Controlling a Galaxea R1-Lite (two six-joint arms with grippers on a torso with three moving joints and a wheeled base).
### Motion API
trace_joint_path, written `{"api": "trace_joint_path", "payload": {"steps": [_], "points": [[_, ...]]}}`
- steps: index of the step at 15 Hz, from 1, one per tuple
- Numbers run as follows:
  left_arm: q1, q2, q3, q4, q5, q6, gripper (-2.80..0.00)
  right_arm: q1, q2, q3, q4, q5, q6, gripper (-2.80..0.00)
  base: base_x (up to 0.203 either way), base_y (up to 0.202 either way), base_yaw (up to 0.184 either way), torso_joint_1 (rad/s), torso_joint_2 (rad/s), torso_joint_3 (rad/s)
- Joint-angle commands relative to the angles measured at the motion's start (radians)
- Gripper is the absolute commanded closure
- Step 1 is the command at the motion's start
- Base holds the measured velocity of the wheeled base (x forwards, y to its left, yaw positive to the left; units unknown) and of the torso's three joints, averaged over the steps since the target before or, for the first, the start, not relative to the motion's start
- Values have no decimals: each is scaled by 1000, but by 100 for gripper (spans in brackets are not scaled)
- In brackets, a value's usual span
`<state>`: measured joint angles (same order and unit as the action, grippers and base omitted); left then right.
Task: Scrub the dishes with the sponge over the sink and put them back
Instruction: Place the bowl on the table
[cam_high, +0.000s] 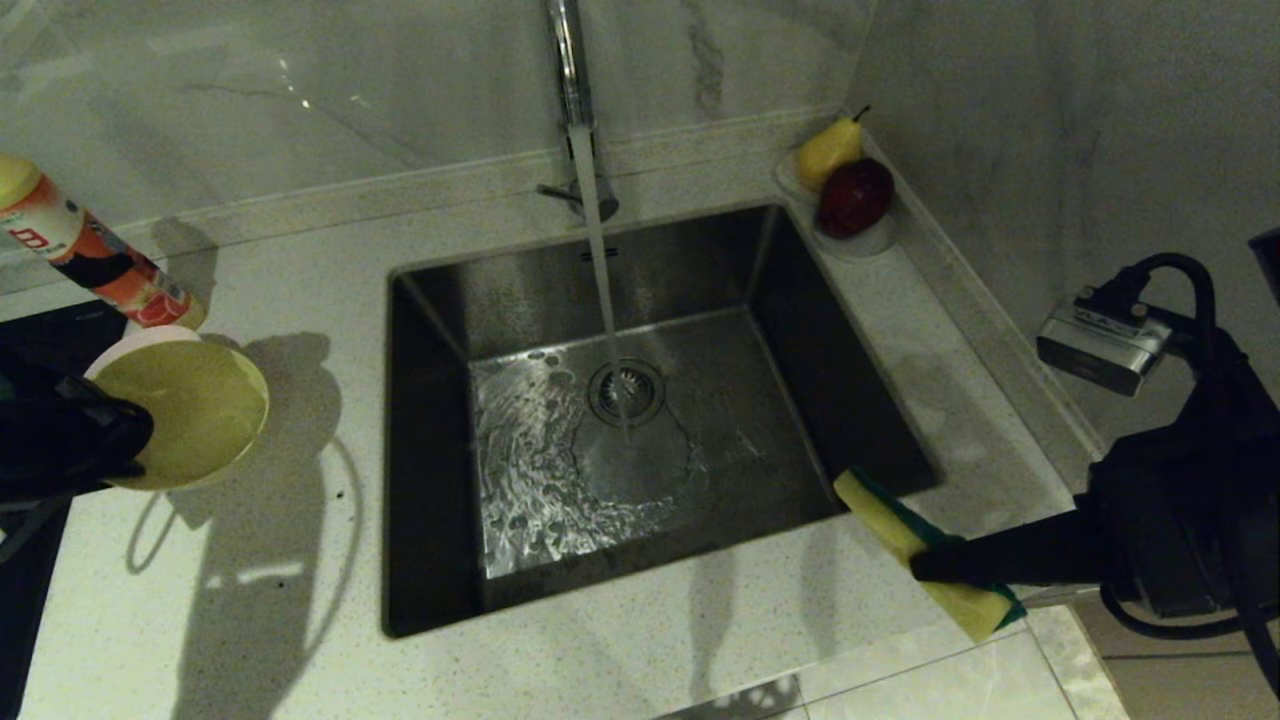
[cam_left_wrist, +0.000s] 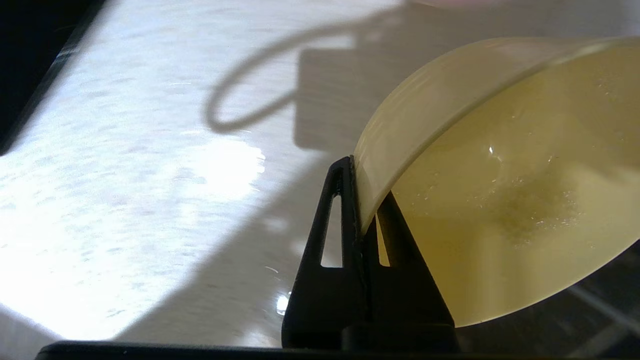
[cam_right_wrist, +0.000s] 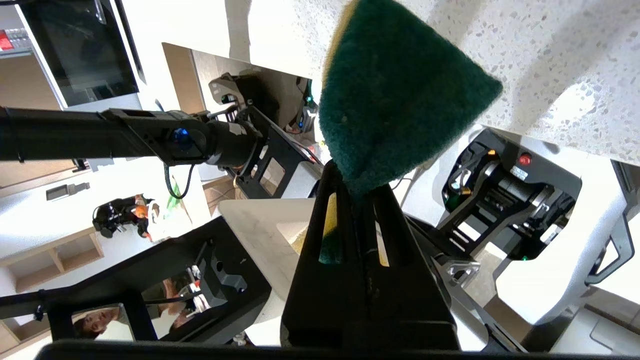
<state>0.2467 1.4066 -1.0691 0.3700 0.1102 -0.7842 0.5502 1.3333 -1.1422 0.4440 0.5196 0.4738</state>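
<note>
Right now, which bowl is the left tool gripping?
The yellow bowl: the left tool is shut on its rim, holding it tilted above the counter. Only the pink bowl's rim shows behind it.

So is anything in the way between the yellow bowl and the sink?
Nothing visible. The left gripper holds the yellow bowl by its rim above the counter, left of the sink. Only bare counter lies between them. The right gripper holds the sponge at the sink's near right corner.

Dim, warm-tinted head view with long shadows across the counter (cam_high: 250, 600); overexposed glare in left wrist view.
</note>
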Motion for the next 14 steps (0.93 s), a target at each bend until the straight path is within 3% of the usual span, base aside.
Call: {"api": "trace_joint_path", "payload": {"steps": [1, 3, 8, 11, 14], "points": [[76, 60, 28, 0, -10, -17, 0, -1, 20, 0, 2, 4, 4, 0, 0, 0, 0, 0, 0, 0], [98, 64, 38, -2, -42, -21, 0, -1, 21, -2, 2, 4, 3, 0, 0, 0, 0, 0, 0, 0], [103, 103, 47, 1, -40, -54, 0, 0, 31, -25, 2, 4, 6, 0, 0, 0, 0, 0, 0, 0], [112, 153, 60, 1, -38, -116, 0, 0, 34, -25, 4, 5, 6, 0, 0, 0, 0, 0, 0, 0], [112, 150, 64, -5, -43, -116, 0, 0, 15, -24, 5, 4, 8, 0, 0, 0, 0, 0, 0, 0]]}}
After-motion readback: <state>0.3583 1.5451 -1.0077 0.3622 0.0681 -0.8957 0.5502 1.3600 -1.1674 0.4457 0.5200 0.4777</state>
